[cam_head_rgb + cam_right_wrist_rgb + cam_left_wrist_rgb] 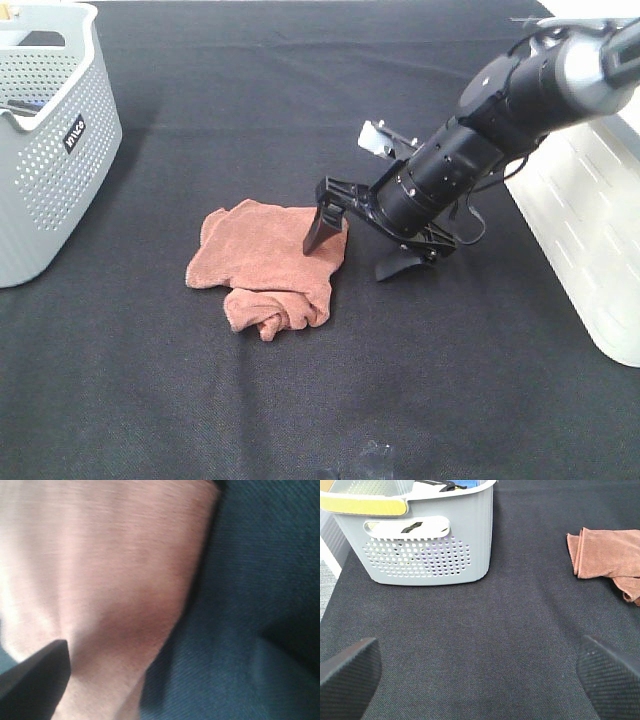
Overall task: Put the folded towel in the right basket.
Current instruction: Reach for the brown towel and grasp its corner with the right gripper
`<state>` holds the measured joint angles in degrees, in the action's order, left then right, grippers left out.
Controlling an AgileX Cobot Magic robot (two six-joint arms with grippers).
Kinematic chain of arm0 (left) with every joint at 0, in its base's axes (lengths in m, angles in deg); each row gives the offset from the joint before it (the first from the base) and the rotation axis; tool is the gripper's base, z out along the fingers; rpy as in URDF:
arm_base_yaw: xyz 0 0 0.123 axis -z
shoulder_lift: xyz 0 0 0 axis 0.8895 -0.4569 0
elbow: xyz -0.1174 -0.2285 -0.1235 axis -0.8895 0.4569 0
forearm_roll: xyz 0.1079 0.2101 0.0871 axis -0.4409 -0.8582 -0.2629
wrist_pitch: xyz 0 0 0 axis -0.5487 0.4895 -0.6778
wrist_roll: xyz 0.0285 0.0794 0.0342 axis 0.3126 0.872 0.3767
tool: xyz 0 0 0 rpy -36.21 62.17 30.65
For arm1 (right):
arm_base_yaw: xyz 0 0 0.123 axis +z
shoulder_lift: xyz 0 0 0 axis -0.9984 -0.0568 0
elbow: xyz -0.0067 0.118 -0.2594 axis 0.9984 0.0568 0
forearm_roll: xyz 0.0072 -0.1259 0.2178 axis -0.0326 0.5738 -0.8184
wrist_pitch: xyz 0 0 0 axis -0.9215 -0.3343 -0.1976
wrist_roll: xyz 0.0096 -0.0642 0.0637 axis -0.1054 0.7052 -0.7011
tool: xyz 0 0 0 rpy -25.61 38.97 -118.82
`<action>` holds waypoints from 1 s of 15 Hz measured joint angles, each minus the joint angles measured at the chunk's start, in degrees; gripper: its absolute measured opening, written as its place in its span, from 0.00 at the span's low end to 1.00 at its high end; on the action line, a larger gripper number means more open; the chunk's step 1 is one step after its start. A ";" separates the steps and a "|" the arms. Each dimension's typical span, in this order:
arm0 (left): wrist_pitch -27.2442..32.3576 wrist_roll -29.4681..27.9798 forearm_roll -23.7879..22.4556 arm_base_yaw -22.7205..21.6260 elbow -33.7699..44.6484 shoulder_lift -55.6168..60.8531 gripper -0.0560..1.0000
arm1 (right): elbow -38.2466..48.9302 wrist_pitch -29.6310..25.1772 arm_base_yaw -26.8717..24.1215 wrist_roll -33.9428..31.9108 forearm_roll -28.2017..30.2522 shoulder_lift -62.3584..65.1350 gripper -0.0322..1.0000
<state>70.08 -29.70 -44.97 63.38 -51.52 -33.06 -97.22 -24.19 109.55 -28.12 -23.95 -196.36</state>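
Observation:
The folded towel (pixel 262 262), reddish-brown and rumpled, lies on the black table left of centre. My right gripper (pixel 360 248) is open and low at the towel's right edge. One finger (pixel 322 228) rests on the cloth and the other (pixel 402 264) is on the table beside it. In the right wrist view the towel (pixel 100 580) fills the left side, with one fingertip (pixel 30 680) over it. The right basket (pixel 590 230), a white bin, stands at the right edge. My left gripper (pixel 480 680) is open and empty above bare table, with the towel (pixel 605 555) far from it.
A grey perforated basket (pixel 50 130) with a small label stands at the far left and holds some items; it also shows in the left wrist view (pixel 430 540). The black table cloth (pixel 300 80) covers the whole surface. A dark glossy object (pixel 370 462) sits at the front edge.

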 joint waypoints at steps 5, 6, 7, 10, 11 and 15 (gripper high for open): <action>0.00 0.00 0.00 0.00 0.00 0.00 0.99 | -0.63 -0.06 -0.06 4.81 -7.33 -2.01 0.94; 0.00 0.00 0.00 0.00 0.00 0.00 0.99 | -0.69 0.00 0.34 6.59 -10.31 -2.69 0.94; 0.00 0.00 0.00 0.00 0.00 0.00 0.99 | -0.69 0.00 0.34 6.59 -10.31 -2.69 0.94; 0.00 0.00 0.00 0.00 0.00 0.00 0.99 | -2.35 0.23 4.18 10.77 -17.93 -5.67 0.92; 0.00 0.00 0.00 0.00 0.00 0.00 0.99 | -3.32 0.23 5.79 11.57 -19.71 -6.65 0.91; 0.00 0.00 0.00 0.00 0.00 0.00 0.99 | -8.88 -1.78 11.23 11.80 -19.48 -10.03 0.50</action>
<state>70.08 -29.70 -44.97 63.38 -51.52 -33.06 -106.10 -25.96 120.78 -16.31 -43.43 -206.39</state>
